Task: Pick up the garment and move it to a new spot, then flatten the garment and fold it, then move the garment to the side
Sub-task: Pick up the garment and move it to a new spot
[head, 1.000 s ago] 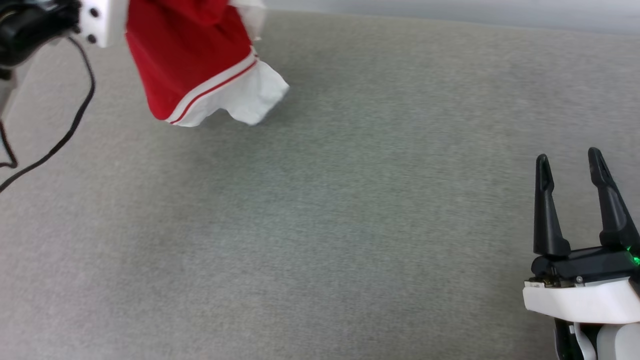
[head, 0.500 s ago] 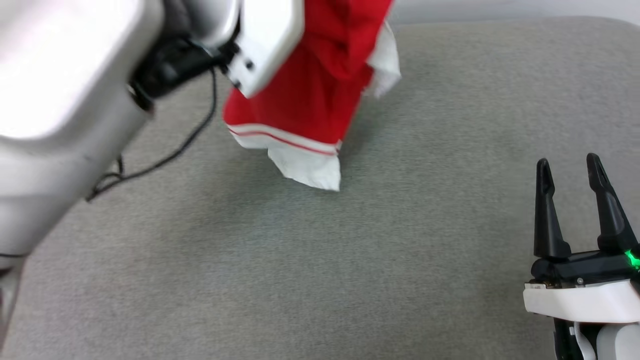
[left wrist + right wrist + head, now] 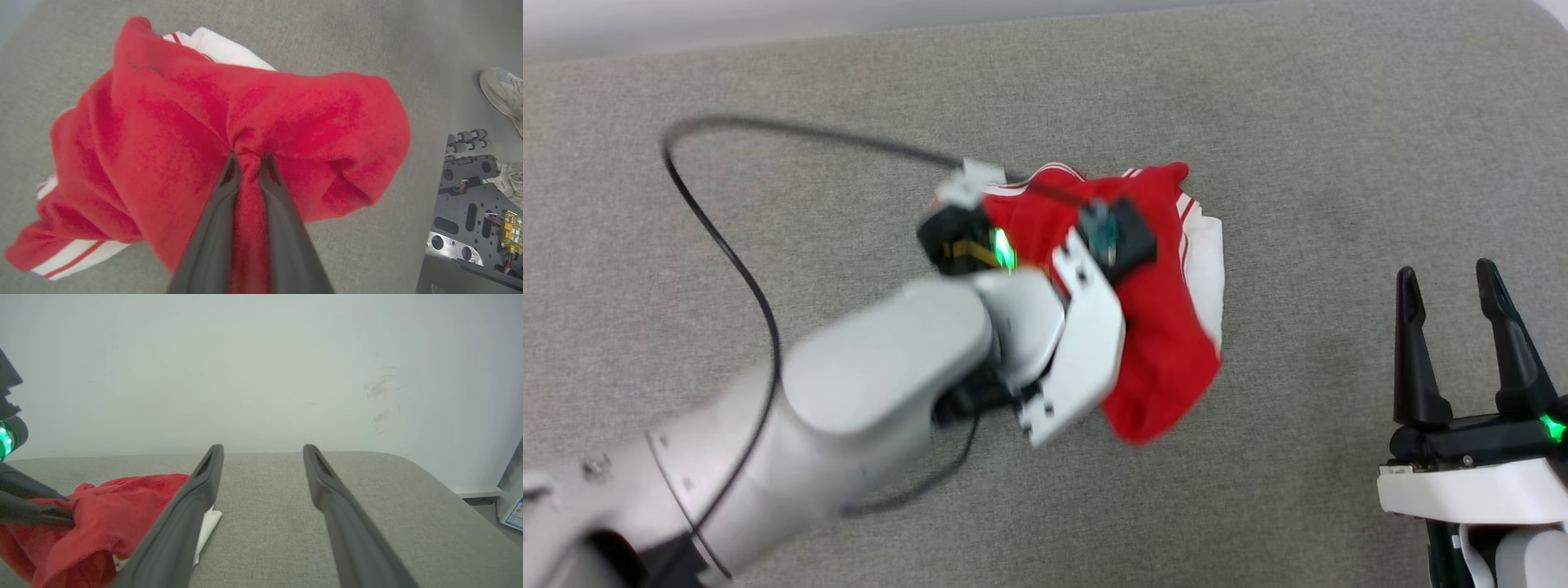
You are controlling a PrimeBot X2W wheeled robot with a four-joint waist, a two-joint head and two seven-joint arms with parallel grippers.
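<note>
The garment (image 3: 1168,359), red with white striped trim, lies bunched in the middle of the grey surface (image 3: 1339,122). My left arm (image 3: 890,384) reaches over it from the lower left and hides the fingers from above. In the left wrist view, my left gripper (image 3: 248,157) is shut on a pinch of the red garment (image 3: 184,122), which drapes around the fingers. The right wrist view has the garment (image 3: 110,514) at its lower left, with the left gripper's dark fingers (image 3: 36,512) in it. My right gripper (image 3: 1445,273) (image 3: 263,448) stands open and empty at the lower right, well apart from the cloth.
A black cable (image 3: 727,237) loops from the left arm over the surface's left part. Beyond the surface's edge, the left wrist view shows a shoe (image 3: 504,94) and a dark metal base plate (image 3: 470,204). A white wall (image 3: 261,367) stands behind the far edge.
The left arm has swung in from the upper left to the centre, and the garment has gone from hanging to bunched on the surface. The view has shifted too. The right gripper has stayed put.
</note>
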